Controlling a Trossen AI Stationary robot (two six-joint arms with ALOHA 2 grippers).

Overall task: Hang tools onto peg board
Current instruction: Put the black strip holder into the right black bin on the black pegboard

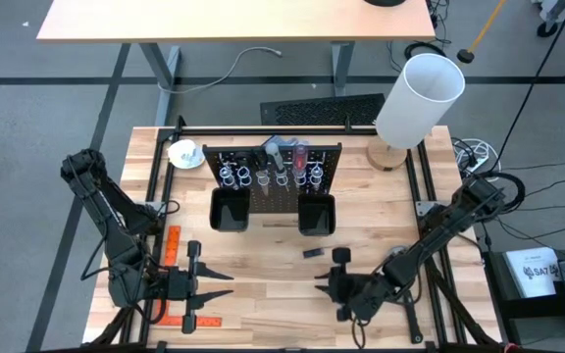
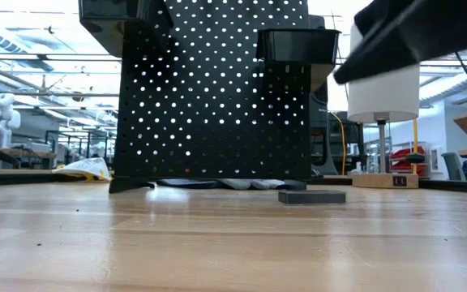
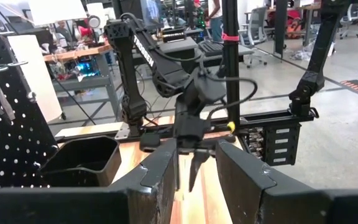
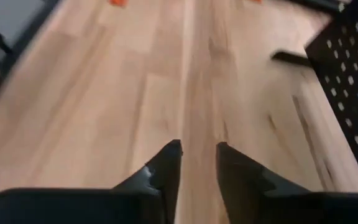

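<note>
- Left gripper [image 3: 197,171], fingers parted with nothing between them.
- Right gripper [image 3: 194,168] straight ahead, pointing back.
- Black bin [image 3: 82,158] and peg board [image 3: 8,143] beside it.

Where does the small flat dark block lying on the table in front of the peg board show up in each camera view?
High view: small flat dark block on the wood, below the right black square bin.
Low view: block right of centre, before the black perforated peg board.
Left wrist view: not visible.
Right wrist view: not visible.
Shared landmark: the peg board.

Black peg board [image 1: 281,186] upright, tools [image 1: 273,169] in ring holders, 2 bins.
</note>
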